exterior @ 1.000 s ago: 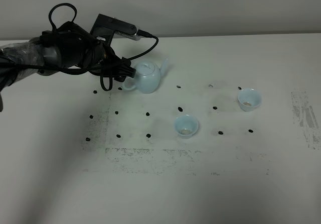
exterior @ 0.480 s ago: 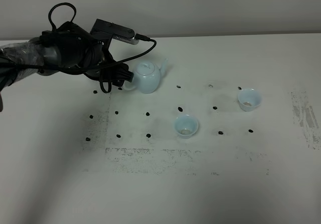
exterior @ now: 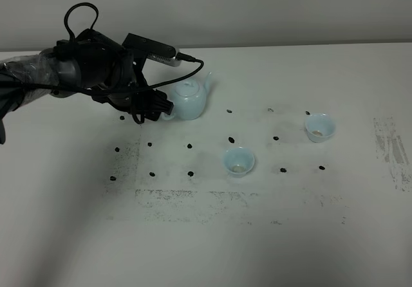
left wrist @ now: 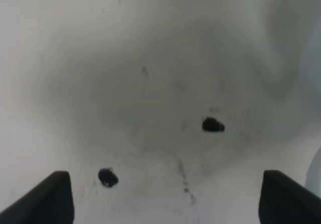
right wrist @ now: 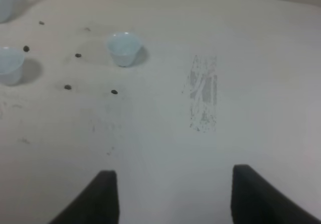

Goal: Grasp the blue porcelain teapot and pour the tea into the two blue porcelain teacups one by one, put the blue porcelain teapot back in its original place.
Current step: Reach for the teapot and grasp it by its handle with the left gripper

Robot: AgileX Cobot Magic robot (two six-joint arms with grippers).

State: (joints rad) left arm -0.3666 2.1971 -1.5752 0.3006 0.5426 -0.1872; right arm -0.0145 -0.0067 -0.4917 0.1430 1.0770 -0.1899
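The left pincer point(left wrist: 165, 200) is released, its black fingers point(left wrist: 50, 200) spread wide over the speckled white worktop point(exterior: 290, 235). It hangs just beside the handle of the round, glossy, pale sky-blue porcelain teapot point(exterior: 189, 100) (knobbed lid, short upcurved spout pointing away from the arm), which stands left of centre, towards the far edge. The right pincer point(right wrist: 175, 199) is likewise released, holding nothing. Two small flaring pale-blue porcelain teacups point(exterior: 239, 161) point(exterior: 320, 127) stand to the teapot's right, each with a brownish speck inside.
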